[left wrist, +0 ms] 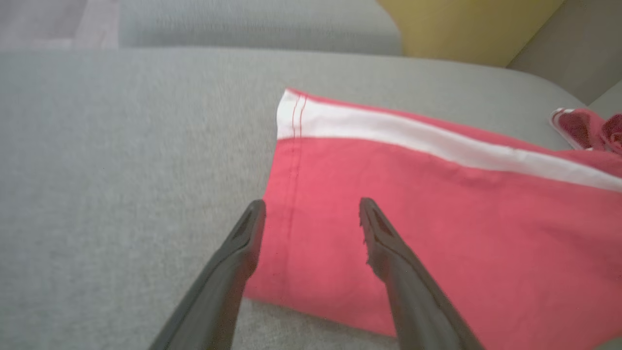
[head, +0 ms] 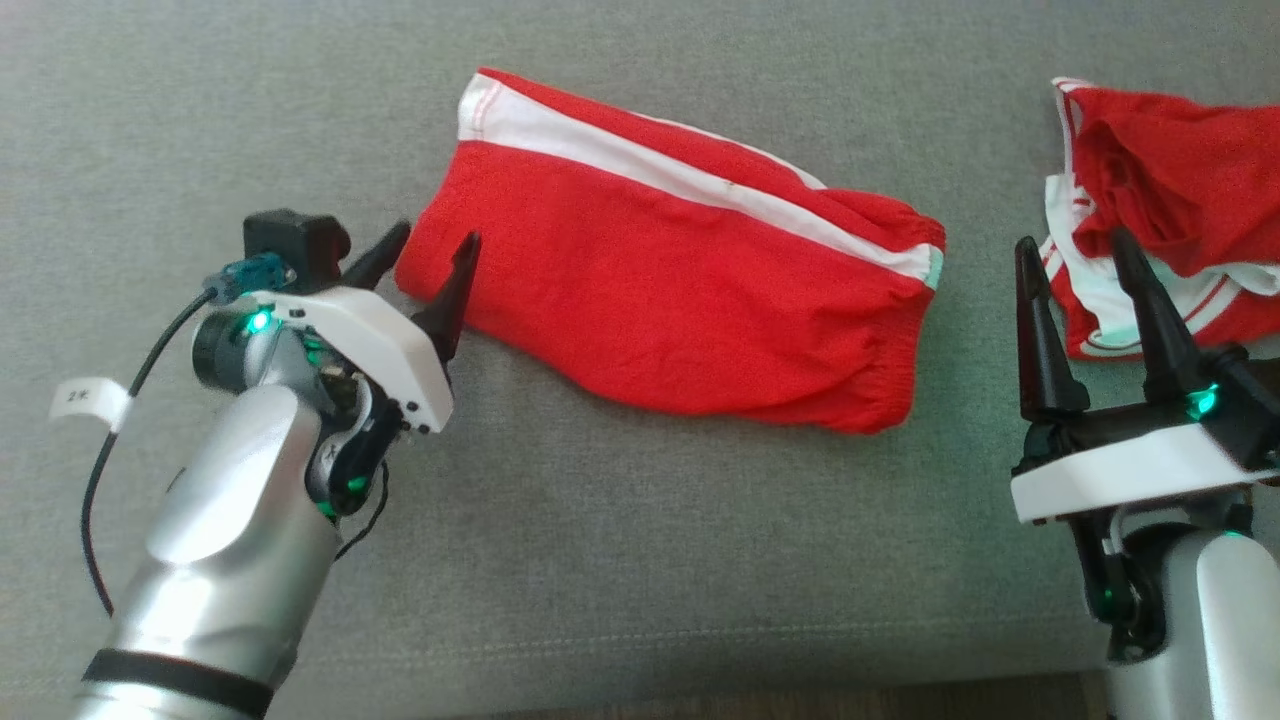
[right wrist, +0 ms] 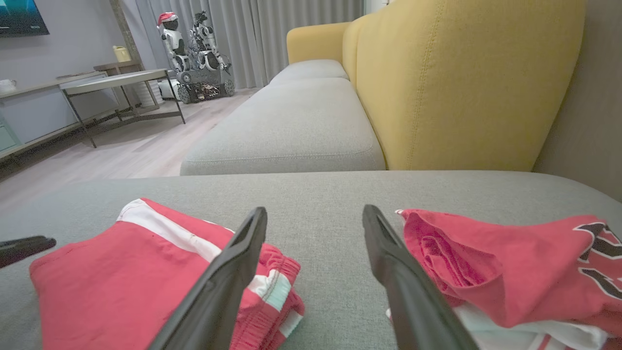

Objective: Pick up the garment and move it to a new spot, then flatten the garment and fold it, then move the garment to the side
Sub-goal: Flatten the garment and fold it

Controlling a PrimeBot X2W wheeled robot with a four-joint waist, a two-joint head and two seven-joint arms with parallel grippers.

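**Q:** Which stage is shown?
**A:** The red cloth shorts with a white side stripe [head: 680, 290] are seen folded flat mid-way along the grey fabric sofa cushion [head: 640, 560]. Folding is judged done and the move aside still to do.
**Q:** And the grippers?
**A:** The left gripper [head: 438, 236], at the shorts' left hem, and the right gripper [head: 1072, 242] are both spread wide and empty.

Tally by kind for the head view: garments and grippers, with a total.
Folded red shorts: 1
Crumpled red-and-white pile: 1 (can't tell how many pieces are in it)
Open grippers: 2 (left gripper, right gripper)
Total: 4
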